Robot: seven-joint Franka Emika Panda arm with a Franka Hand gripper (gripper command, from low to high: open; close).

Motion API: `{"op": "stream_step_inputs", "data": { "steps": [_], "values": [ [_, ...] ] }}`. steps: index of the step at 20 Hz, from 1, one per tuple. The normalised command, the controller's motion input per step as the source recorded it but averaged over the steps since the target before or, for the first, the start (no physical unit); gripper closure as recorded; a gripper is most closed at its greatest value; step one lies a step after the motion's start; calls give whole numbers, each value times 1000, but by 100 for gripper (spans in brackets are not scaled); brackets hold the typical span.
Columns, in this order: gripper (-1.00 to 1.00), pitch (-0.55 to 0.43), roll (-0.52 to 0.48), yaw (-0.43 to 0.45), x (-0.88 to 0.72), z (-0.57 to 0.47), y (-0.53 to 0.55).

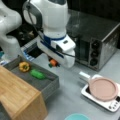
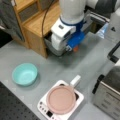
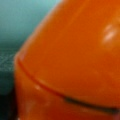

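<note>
An orange object point(image 1: 53, 62), apparently a toy carrot with a green end, is seen gripped in the hand point(image 1: 53, 63) of the white arm, just above the far rim of a grey tray point(image 1: 51, 86) in a front view. The same object point(image 2: 75, 48) is glimpsed below the hand point(image 2: 74, 48) in a front view, between the blue fitting of the wrist and the grey tabletop point(image 2: 75, 67). The wrist view is almost wholly filled by the orange object point(image 3: 72, 62), so the hand is taken to be closed on it, though the fingers themselves are hidden in every view. Inside the tray a yellow pepper point(image 1: 24, 66) and a green vegetable point(image 1: 37, 74) are laid side by side, near each other but apart from the held piece. A wooden block point(image 1: 17, 97) is placed against the tray toward a front view's bottom left. A pink pan point(image 1: 103, 88) is set on a white hotplate point(image 1: 111, 103) at a front view's right, well apart from the hand, and a metal oven point(image 1: 100, 42) stands behind it. A teal bowl point(image 2: 24, 74) is seen on the tabletop at a front view's left, well apart from the pan point(image 2: 61, 99).
</note>
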Motion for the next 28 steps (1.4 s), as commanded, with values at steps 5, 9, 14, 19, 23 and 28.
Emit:
{"op": "stream_step_inputs", "data": {
  "steps": [5, 9, 14, 19, 23, 28],
  "values": [
    [100, -261, 104, 316, -167, -26, -213],
    [100, -231, 63, 332, -117, -3, -252],
    [100, -204, 28, 263, -117, -65, -236],
    [100, -199, 0, 201, -141, -203, -157],
    [100, -199, -29, 158, -158, -278, -111],
    [100, -185, 31, 73, -205, -309, -149]
  ]
}}
